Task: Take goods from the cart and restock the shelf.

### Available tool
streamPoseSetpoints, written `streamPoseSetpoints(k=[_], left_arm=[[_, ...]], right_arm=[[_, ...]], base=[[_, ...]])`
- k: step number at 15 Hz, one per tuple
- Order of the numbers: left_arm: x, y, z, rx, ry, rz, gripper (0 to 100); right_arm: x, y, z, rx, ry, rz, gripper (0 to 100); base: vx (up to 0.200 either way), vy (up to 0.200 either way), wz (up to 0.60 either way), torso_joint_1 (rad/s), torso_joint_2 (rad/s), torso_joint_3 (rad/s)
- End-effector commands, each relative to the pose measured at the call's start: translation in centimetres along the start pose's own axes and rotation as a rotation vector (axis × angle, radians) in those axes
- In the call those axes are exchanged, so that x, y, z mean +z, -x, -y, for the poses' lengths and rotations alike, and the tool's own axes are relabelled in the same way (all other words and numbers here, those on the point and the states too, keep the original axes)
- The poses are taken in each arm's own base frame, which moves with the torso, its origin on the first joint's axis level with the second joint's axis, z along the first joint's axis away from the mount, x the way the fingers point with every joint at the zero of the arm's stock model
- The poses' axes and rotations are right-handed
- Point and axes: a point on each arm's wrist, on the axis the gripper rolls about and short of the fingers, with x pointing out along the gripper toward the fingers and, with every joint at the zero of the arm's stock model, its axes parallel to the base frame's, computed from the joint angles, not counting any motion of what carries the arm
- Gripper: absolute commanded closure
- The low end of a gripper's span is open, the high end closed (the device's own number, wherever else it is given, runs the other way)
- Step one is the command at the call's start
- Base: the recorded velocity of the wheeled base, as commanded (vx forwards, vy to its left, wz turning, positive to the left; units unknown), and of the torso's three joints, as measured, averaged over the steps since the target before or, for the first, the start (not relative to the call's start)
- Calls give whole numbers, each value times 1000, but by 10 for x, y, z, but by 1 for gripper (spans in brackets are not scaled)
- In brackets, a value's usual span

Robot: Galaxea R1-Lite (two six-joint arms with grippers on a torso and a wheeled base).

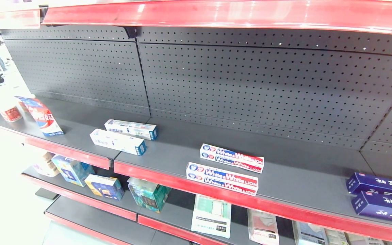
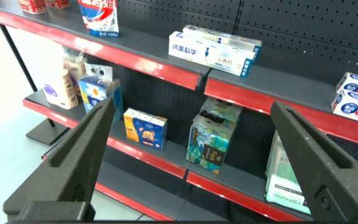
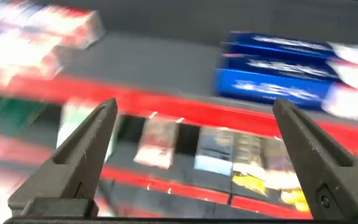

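Plainly, the left end effector (image 2: 191, 104) hangs released in front of the shelf (image 1: 182, 143), its two dark fingers (image 2: 82, 155) spread wide with nothing between them. The right end effector (image 3: 195, 102) is just as wide open and empty, facing the dark blue boxes (image 3: 272, 84) on the same board. In the head view those dark blue boxes lie at the right end of the shelf, one behind the other, both cut off by the frame edge. Two red-and-white toothpaste boxes (image 1: 226, 168) lie flat and parallel near the middle, the nearer one right at the red front edge. To their left lie two white-and-blue boxes (image 1: 124, 136), close together at a slight angle to each other. Further left a red-and-blue pouch (image 1: 43, 117) stands upright, and beside it is a white container (image 1: 9, 110) so washed out that its shape is hard to make out. On the lower shelf (image 1: 80, 196) a blue box (image 1: 71, 170), a yellow-and-blue box (image 1: 104, 186) and a teal box (image 1: 148, 194) stand in a row, their tops partly hidden behind the red edge above. A white-and-green pack (image 1: 212, 216) stands to the right of them. Beyond it, several pale packs (image 1: 263, 226) are cut off at the bottom, and I cannot tell what they are.
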Motion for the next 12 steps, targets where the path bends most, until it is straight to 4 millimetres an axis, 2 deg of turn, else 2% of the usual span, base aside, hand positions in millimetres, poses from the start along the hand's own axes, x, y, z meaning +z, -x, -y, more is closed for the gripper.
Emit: streamPoseSetpoints(k=[1, 4, 6, 12], left_arm=[[0, 0, 0, 1, 1, 1, 0], [0, 0, 0, 1, 0, -1, 0], [0, 0, 0, 1, 0, -1, 0], [0, 0, 0, -1, -3, -1, 0]], right_arm=[[-2, 2, 0, 3, 1, 25, 0], [-1, 2, 0, 48, -35, 26, 0], [-3, 5, 2, 158, -21, 73, 0], [-4, 9, 3, 124, -22, 124, 0]], base=[[0, 0, 0, 0, 0, 0], [0, 0, 0, 0, 0, 0], [0, 0, 0, 0, 0, 0], [0, 0, 0, 0, 0, 0]])
